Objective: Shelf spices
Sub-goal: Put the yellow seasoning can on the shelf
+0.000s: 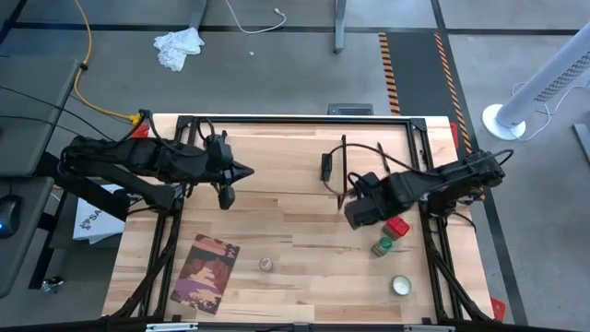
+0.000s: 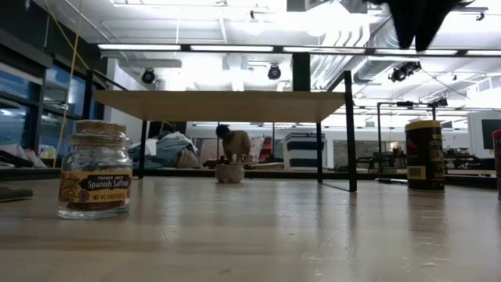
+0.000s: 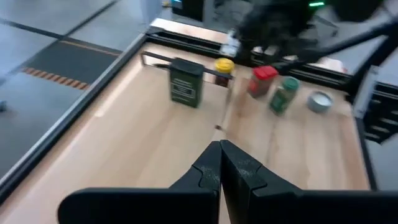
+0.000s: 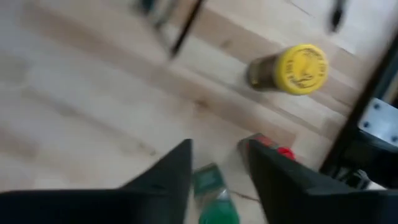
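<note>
The shelf (image 2: 219, 106) is a light-wood board on thin black legs (image 1: 343, 171) at the table's back middle. The black square tin (image 1: 327, 166) stands on the shelf at its right end. The yellow-lidded jar (image 4: 298, 68) stands on the table close to the shelf's legs. The red-topped container (image 1: 397, 226) and the green-lidded jar (image 1: 382, 246) stand side by side near the right edge. The tiny clear jar (image 1: 265, 265) stands near the front. My right gripper (image 1: 358, 214) hovers open next to the red and green ones; both show past its fingers (image 4: 214, 146). My left gripper (image 1: 230, 175) is shut, above the table's left half.
A flat round pale tin (image 1: 400, 286) lies near the right front corner. A printed card or booklet (image 1: 205, 272) lies at the left front. In the low view, a person shows in the room beyond the table (image 2: 235, 141). Bare wood lies between the two grippers.
</note>
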